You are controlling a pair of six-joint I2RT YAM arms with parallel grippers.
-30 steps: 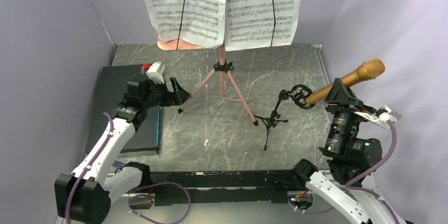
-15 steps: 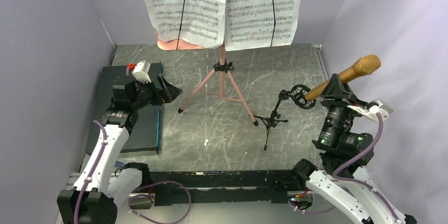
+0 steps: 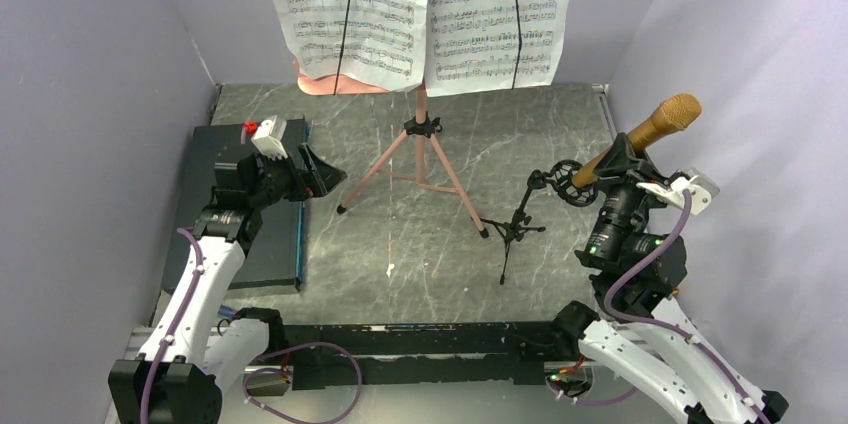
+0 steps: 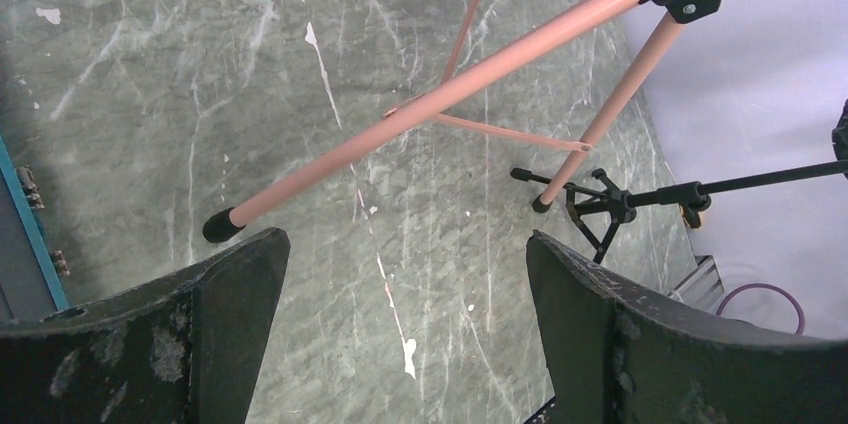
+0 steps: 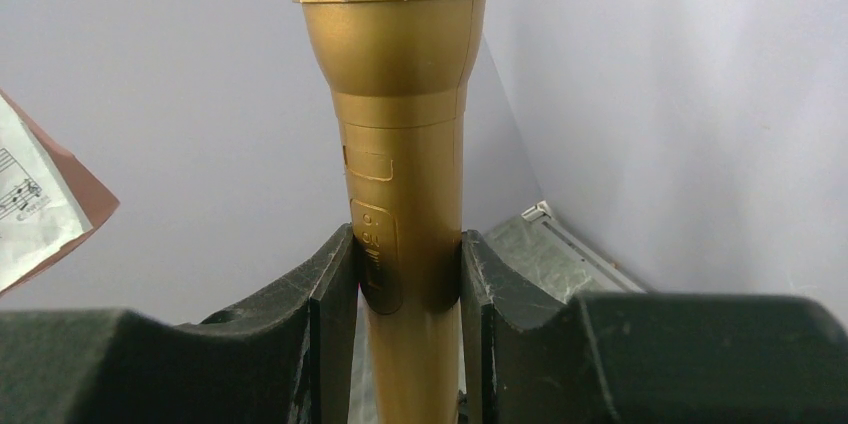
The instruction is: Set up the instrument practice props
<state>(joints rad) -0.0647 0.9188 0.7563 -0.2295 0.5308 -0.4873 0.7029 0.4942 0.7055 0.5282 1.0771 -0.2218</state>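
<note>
The pink music stand (image 3: pixel 420 149) stands on its tripod legs at mid-table, with two white sheet-music pages (image 3: pixel 425 9) on its desk. Its legs show in the left wrist view (image 4: pixel 450 94). The small black tripod mic stand (image 3: pixel 518 224) stands to its right, its round clip (image 3: pixel 570 182) raised. My right gripper (image 3: pixel 612 159) is shut on the gold microphone (image 3: pixel 655 129), tilted, its lower end at the clip. The microphone fills the right wrist view (image 5: pixel 405 144). My left gripper (image 3: pixel 325 176) is open and empty, left of the music stand's foot (image 4: pixel 218 227).
A dark flat case (image 3: pixel 235 214) lies at the left under my left arm. Purple walls close in on both sides; the right wall is near the microphone head. The mic stand also shows in the left wrist view (image 4: pixel 610 202).
My right gripper has moved left and away from me with the microphone, swinging it more upright and bringing its lower end to the clip. My left gripper drew back slightly to the left.
</note>
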